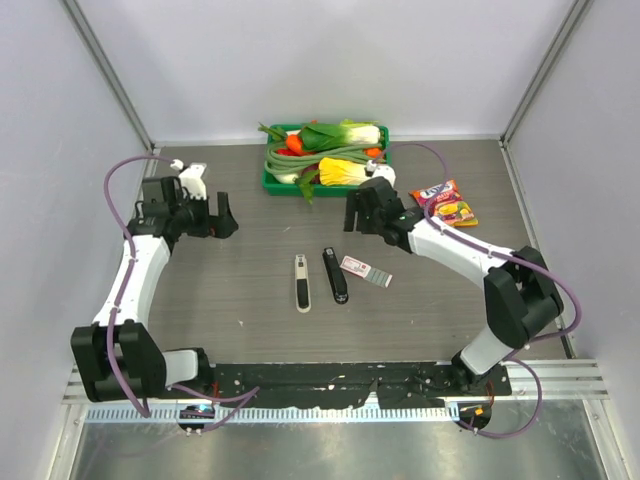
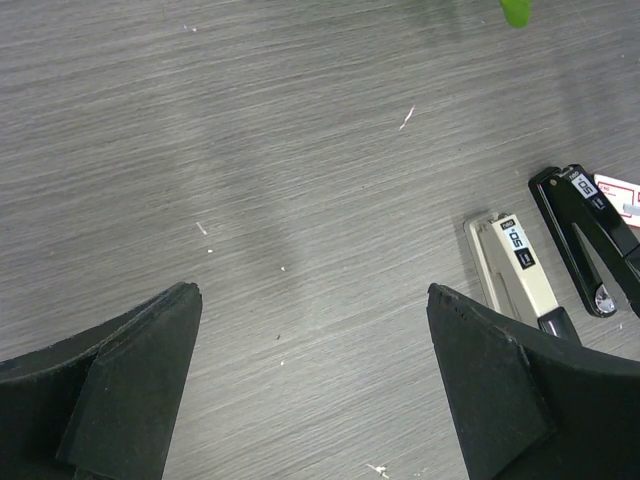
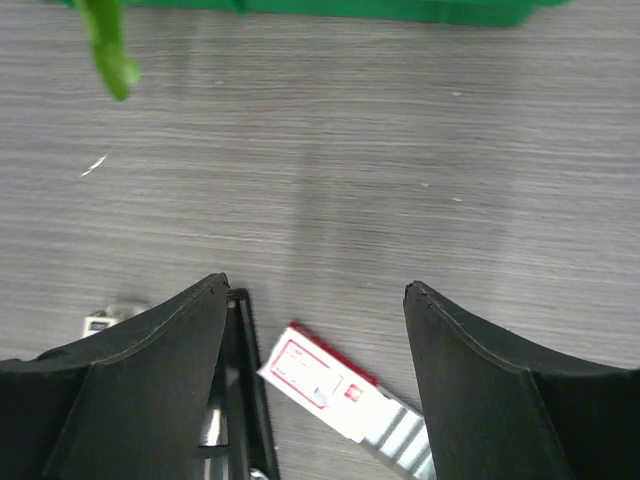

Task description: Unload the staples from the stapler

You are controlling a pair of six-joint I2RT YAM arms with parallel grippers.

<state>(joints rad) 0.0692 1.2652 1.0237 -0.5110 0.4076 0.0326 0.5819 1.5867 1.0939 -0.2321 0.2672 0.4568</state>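
Observation:
A beige stapler (image 1: pixel 302 283) and a black stapler (image 1: pixel 334 275) lie side by side at the table's middle, with a small pink-and-white box (image 1: pixel 365 271) just right of them. No loose staples show in any view. My left gripper (image 1: pixel 226 216) hovers open and empty, well left of and behind the staplers. In its wrist view (image 2: pixel 310 290) the beige stapler (image 2: pixel 515 272) and black stapler (image 2: pixel 588 238) lie to the right. My right gripper (image 1: pixel 354 212) is open and empty, behind the box. In its wrist view (image 3: pixel 315 288) the box (image 3: pixel 330 380) lies between the fingers and the black stapler (image 3: pixel 240 390) sits by the left finger.
A green basket (image 1: pixel 275 185) of vegetables stands at the back centre, and its edge shows in the right wrist view (image 3: pixel 400 8). A snack packet lies at the back right. Grey walls close in the table on the left, back and right.

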